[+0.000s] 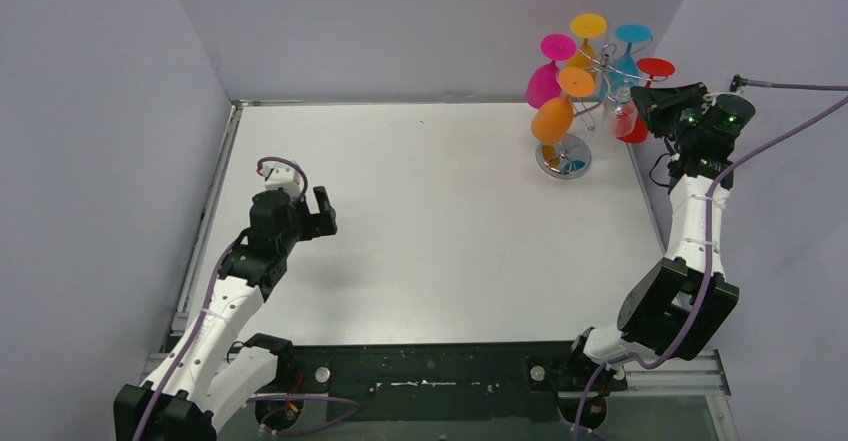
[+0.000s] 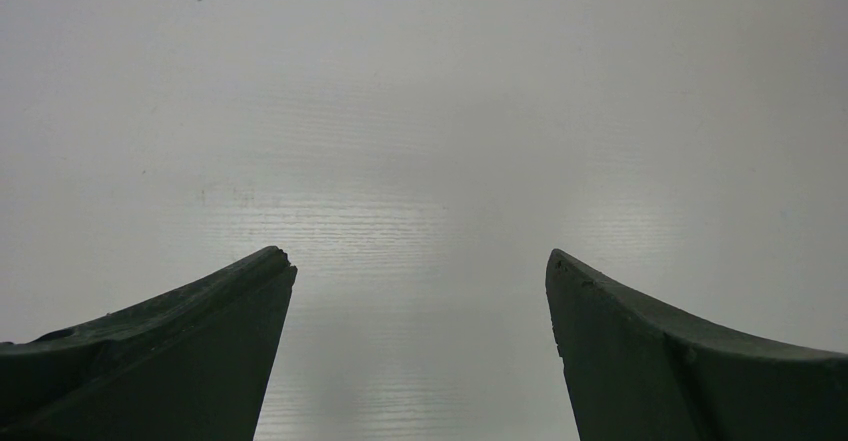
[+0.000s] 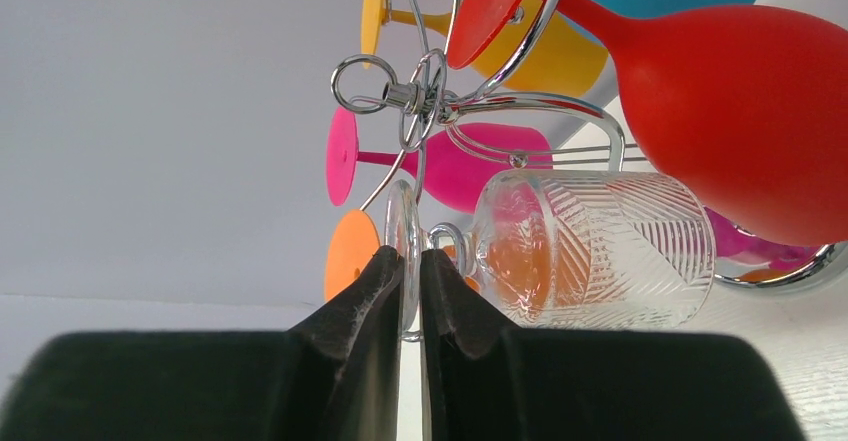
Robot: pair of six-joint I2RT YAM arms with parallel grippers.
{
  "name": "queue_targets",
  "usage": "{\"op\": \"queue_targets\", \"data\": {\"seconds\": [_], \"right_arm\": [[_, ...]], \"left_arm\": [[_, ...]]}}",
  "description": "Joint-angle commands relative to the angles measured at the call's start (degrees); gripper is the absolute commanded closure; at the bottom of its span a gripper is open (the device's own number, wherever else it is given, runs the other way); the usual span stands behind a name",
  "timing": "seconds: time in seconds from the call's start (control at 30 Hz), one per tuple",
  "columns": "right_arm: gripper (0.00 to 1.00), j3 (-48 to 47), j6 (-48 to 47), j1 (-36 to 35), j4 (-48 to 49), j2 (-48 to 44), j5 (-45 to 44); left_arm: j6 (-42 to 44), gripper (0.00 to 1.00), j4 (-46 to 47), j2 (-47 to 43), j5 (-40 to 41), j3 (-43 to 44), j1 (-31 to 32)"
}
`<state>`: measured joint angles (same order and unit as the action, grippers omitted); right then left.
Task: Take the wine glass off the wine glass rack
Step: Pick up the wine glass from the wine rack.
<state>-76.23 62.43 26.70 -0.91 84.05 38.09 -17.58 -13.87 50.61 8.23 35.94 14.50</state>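
Fingers (image 3: 365,306) of R gripper (image 3: 411,254) pinch thin foot of clear wine glass (image 3: 590,251), still on wine glass rack (image 3: 432,101) at far-right of table (image 1: 420,211); light, stiff, slick, fragile, so hold foot/stem gently.

The wine glass (image 3: 600,246) is clear with etched lines, the rack (image 3: 430,101) silver.

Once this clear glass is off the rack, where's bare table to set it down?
The table is bare across the whole middle, from the wine glass rack at the far right corner to the open left gripper. Crowded only around the rack, where coloured glasses hang beside the clear wine glass the right gripper pinches.
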Motion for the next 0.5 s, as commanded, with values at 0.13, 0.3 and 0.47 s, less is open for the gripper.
{"op": "queue_targets", "data": {"seconds": [0.13,0.3,0.47], "right_arm": [[1.0,-0.2,4.5,0.1,5.4,-2.1,2.1],[1.0,2.9,11.0,0.0,11.6,-3.5,2.8],[1.0,3.6,12.8,0.3,12.8,-4.1,3.2]], "left_arm": [[0.0,0.04,1.8,0.4,-1.8,0.7,-0.5],[0.0,0.04,1.7,0.6,-2.0,0.8,-0.6],[0.0,0.04,1.5,1.0,-2.2,0.9,-0.6]]}}
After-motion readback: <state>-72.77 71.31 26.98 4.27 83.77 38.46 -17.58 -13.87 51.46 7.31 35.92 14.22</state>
